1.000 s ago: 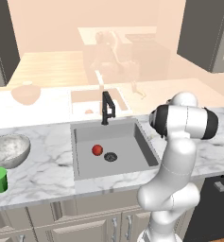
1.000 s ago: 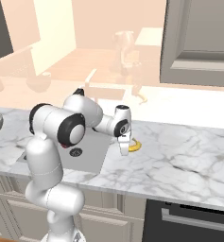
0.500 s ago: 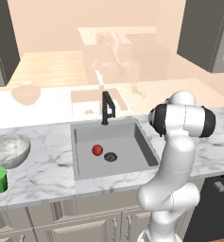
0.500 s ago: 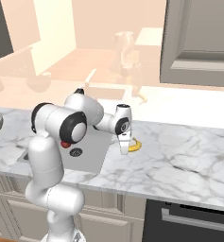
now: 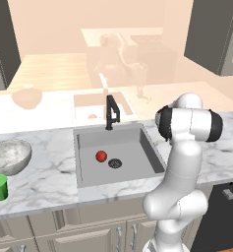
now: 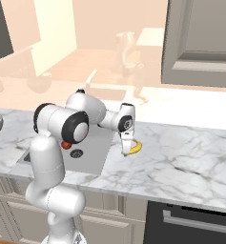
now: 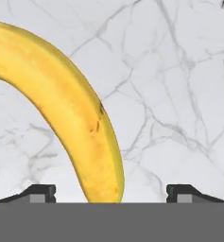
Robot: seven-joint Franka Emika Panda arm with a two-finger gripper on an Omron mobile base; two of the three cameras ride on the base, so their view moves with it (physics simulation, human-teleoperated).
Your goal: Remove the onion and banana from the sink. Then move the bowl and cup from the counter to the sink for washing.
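The end effector (image 6: 127, 152) has opened and lifted slightly off the banana (image 6: 133, 148), which now lies released on the counter (image 6: 181, 157) just beside the sink's (image 5: 132, 174) right edge, leaving the onion (image 5: 101, 156) to fetch next.

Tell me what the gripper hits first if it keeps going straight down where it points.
Likely the curved yellow banana lying between the open gripper's fingertips, on the white marble counter; depth is unclear.

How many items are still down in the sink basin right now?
1. The onion sits in the sink left of the drain. The banana lies on the counter beside the gripper. The arm hides part of the basin.
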